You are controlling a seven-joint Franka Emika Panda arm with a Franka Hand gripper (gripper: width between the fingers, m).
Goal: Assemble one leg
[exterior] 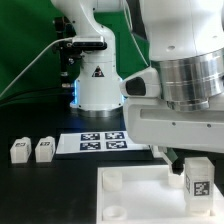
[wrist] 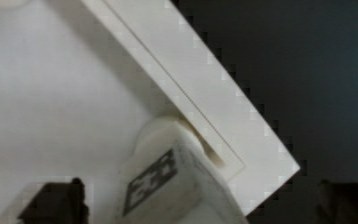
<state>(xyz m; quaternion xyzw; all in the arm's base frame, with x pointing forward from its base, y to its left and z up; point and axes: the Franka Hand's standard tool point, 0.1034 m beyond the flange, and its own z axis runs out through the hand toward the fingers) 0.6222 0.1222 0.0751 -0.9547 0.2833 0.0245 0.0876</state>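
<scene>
Exterior view shows a leg (exterior: 197, 181) at a corner of the white plate (exterior: 125, 185), lower right of the frame, beneath the spread pincer (wrist: 202, 200), ungripped. Whether it is fully seated I cannot tell; tightening probably remains.

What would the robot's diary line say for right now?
task: assemble one leg | gripper: open | leg: between the jaws, at the plate edge, not gripped

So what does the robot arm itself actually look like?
A glossy white arm with a black joint band, a silvery ring near the wrist, and a white hand with dark fingertips.
</scene>
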